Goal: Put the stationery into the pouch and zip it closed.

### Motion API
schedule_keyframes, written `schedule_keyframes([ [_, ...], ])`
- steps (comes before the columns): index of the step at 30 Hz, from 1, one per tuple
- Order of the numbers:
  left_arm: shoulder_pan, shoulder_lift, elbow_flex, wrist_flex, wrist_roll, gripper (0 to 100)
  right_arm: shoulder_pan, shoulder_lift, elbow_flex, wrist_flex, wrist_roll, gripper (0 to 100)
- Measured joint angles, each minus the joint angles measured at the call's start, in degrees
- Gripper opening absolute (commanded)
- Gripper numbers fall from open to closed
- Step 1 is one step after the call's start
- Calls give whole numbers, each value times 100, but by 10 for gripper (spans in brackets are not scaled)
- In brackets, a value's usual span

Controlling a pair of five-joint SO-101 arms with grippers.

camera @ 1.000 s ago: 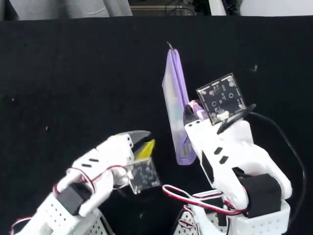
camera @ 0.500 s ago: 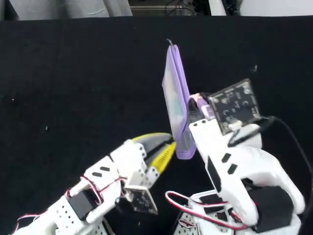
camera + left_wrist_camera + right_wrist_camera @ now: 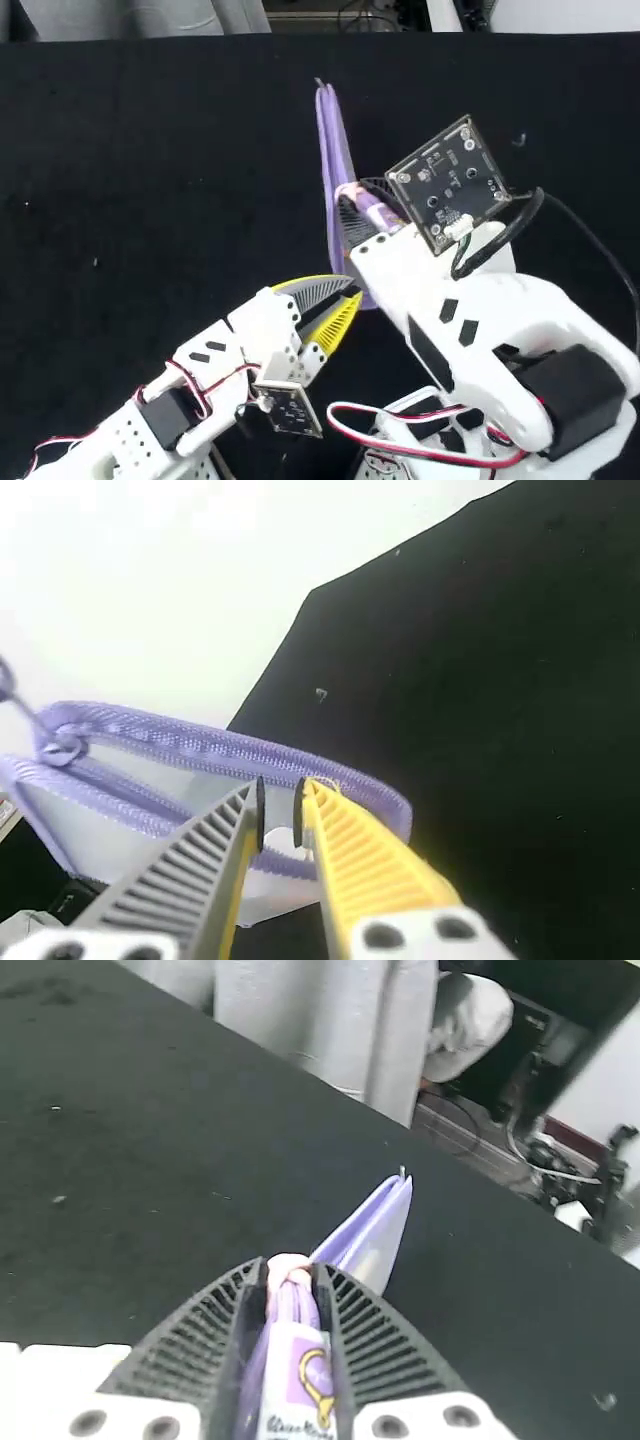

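Observation:
A purple pouch [image 3: 333,170] with a translucent side stands on edge over the black table. My right gripper [image 3: 352,212] is shut on its near part. In the right wrist view, the black fingers [image 3: 220,1330] clamp the pouch [image 3: 375,1225], which runs away from them. My left gripper [image 3: 343,297], with one grey and one yellow finger, is by the pouch's near end with its fingers almost together. In the left wrist view, the left gripper [image 3: 278,802] has its tips between the two purple zipper bands of the pouch [image 3: 180,742]. The zipper slider [image 3: 62,746] sits at the far end.
Black cloth covers the table [image 3: 150,160] on all sides of the pouch. Grey curtains [image 3: 320,1020] and cables lie beyond the far edge. The right arm's body [image 3: 500,340] stands close beside the left arm [image 3: 200,390] at the near edge.
The left gripper moved right to the pouch's near end and then stayed there. The right arm turned the pouch edge-on and shifted it a little to the left.

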Motion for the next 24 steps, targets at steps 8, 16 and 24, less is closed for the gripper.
schedule_keyframes([
  [8,-26,0,9,-44,413,80,-703,668,-897,466,-35,12],
  [16,-26,0,9,-44,791,80,-1916,993,-985,554,-35,12],
  [24,-26,0,9,-44,1037,80,-2752,1582,-563,413,141,12],
])
